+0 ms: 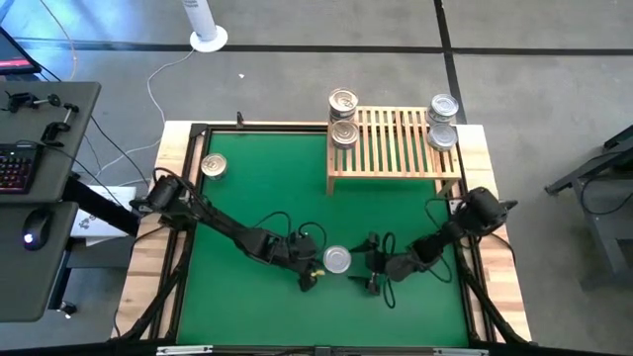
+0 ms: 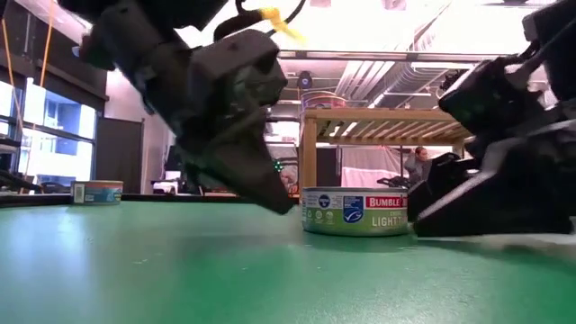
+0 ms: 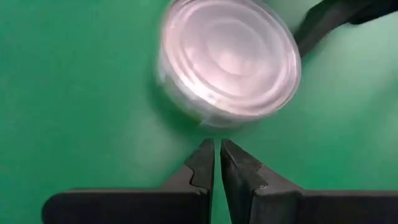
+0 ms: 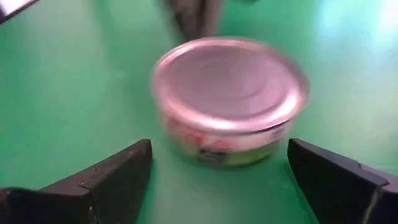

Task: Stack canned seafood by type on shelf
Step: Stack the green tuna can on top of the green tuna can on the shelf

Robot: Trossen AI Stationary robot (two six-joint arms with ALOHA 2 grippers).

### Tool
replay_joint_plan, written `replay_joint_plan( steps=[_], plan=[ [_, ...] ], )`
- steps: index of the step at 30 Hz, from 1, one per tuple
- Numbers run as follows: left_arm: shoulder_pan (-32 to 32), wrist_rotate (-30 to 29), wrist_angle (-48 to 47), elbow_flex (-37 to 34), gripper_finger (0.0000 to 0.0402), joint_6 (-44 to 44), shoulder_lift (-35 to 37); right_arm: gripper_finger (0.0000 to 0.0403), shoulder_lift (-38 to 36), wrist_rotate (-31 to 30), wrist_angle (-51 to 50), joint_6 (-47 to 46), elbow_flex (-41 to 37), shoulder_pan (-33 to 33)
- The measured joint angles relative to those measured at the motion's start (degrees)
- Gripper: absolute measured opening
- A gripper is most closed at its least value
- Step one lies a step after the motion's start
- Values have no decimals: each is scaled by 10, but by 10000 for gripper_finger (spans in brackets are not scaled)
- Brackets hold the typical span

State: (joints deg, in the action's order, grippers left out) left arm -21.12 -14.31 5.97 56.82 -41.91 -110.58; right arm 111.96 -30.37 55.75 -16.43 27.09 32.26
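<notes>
One silver-lidded tin (image 1: 337, 259) of canned seafood stands upright on the green mat, between my two grippers. My left gripper (image 3: 217, 144) is shut, its tips low and close to the tin's side wall (image 2: 306, 211), on the side toward the table's left. My right gripper (image 4: 221, 177) is open on the tin's right side, one finger off each flank, apart from the tin (image 4: 230, 99). The slatted wooden shelf (image 1: 396, 148) stands at the far right. It carries a stack of two tins at its left end (image 1: 343, 117) and another at its right end (image 1: 443, 121). My left gripper's shut fingertips (image 3: 208, 152) point slanting down at the foot of the tin's side wall (image 3: 208, 121). Only a thin shadowed strip shows between them, and I cannot tell whether they touch. The tin stands flat on the mat.
Another tin (image 1: 214, 166) stands alone on the mat at the far left. The wooden table frame (image 1: 178, 148) edges the mat. Beyond the table's left side there is a desk with a keyboard and a mouse (image 1: 35, 232).
</notes>
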Motion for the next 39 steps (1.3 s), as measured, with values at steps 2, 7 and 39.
replay_joint_plan(
  steps=[2,7,39],
  plan=[
    [2,0,39,2,16,1,-16,371,13,-13,36,0,-4,-2],
    [12,0,92,1,16,8,-43,372,35,-23,82,5,3,-13],
    [30,-7,112,2,0,70,-47,357,35,64,102,7,-8,-59]
  ],
)
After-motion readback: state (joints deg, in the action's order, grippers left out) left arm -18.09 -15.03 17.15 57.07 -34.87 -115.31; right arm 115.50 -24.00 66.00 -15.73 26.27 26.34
